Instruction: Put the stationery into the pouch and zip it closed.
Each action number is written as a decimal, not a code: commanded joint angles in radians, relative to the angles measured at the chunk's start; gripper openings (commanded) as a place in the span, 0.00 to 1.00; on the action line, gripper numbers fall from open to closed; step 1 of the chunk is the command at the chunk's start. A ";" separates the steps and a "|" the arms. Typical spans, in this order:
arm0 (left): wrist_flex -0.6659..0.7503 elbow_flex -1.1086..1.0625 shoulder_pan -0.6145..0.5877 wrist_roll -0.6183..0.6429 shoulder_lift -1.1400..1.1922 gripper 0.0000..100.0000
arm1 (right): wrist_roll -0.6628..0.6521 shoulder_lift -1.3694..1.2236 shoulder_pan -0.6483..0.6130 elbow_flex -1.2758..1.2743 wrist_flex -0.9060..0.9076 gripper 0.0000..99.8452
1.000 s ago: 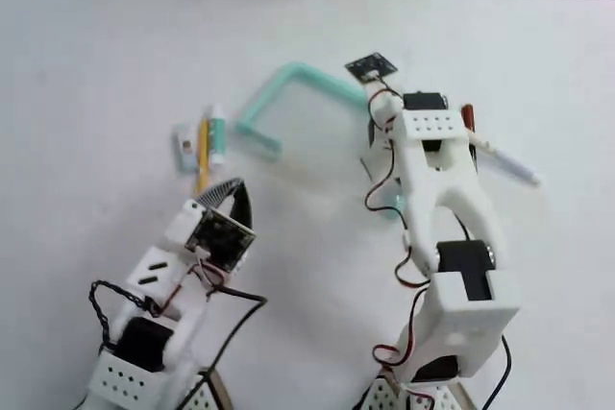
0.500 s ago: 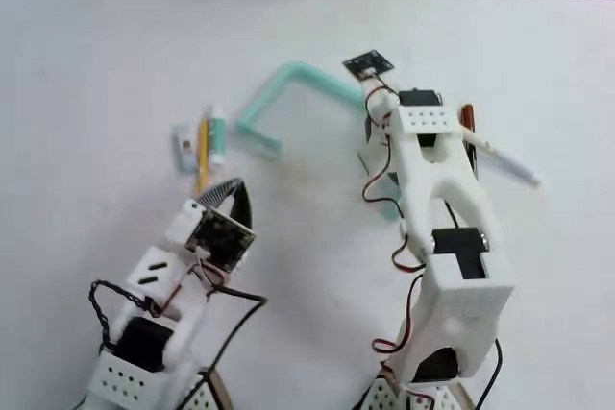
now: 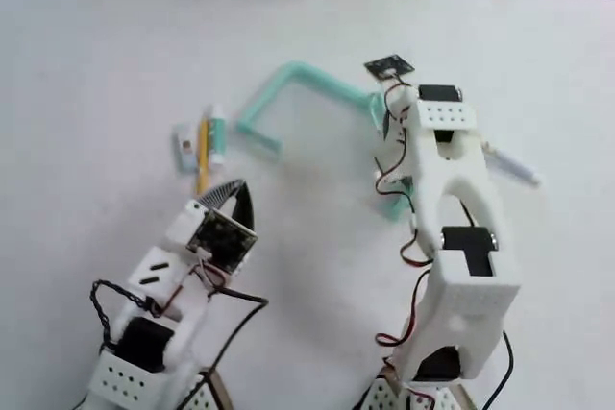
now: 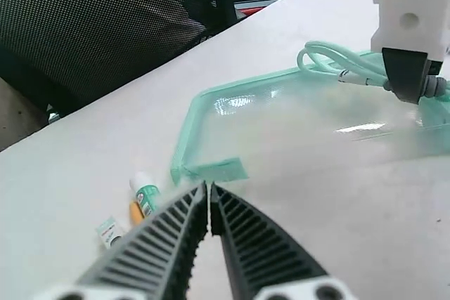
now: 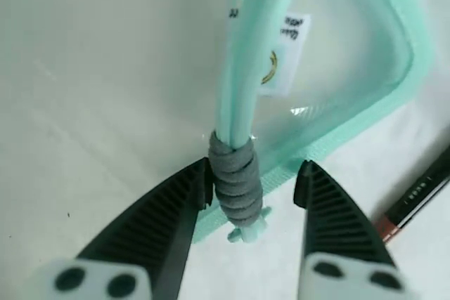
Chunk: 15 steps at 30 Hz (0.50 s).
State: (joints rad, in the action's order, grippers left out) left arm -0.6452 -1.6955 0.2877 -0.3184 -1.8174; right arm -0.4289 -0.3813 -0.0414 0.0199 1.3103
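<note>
The see-through pouch [image 3: 288, 74] with a green edge lies flat on the white table [image 3: 96, 45], near the middle and a bit toward 12 o'clock. The right gripper [image 5: 254, 177] is down at the pouch's 3 o'clock end. Its jaws are spread wide, one on each side of the grey wrap [image 5: 234, 173] on the green cord [image 5: 242, 68]. One jaw touches the wrap and the other does not. A dark stick [image 5: 415, 198] lies just beside that corner of the pouch. A pen [image 3: 509, 165] lies at 3 o'clock of the right arm. At 9 o'clock of the pouch, close together, lie a yellow pencil [image 3: 204, 146], a small tube [image 3: 218, 132] and a little white block [image 3: 184, 146]. The left gripper [image 4: 209, 186] is at about 5 o'clock of them, its jaws pressed together with nothing between.
</note>
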 commanded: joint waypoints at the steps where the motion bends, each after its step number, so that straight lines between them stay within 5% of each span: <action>1: 0.021 0.003 0.013 0.005 -0.002 0.03 | -0.009 0.001 0.002 0.037 0.007 0.20; 9: 0.020 0.003 0.013 0.005 -0.002 0.03 | -0.009 0.001 0.001 0.038 -0.004 0.04; 15: 0.020 0.003 0.010 0.005 -0.002 0.03 | -0.009 0.001 0.007 0.038 -0.028 0.04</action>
State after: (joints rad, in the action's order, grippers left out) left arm -0.6452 -1.6955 0.2877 -0.3184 -1.8174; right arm -0.4289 -0.3859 -0.0399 0.0199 1.2950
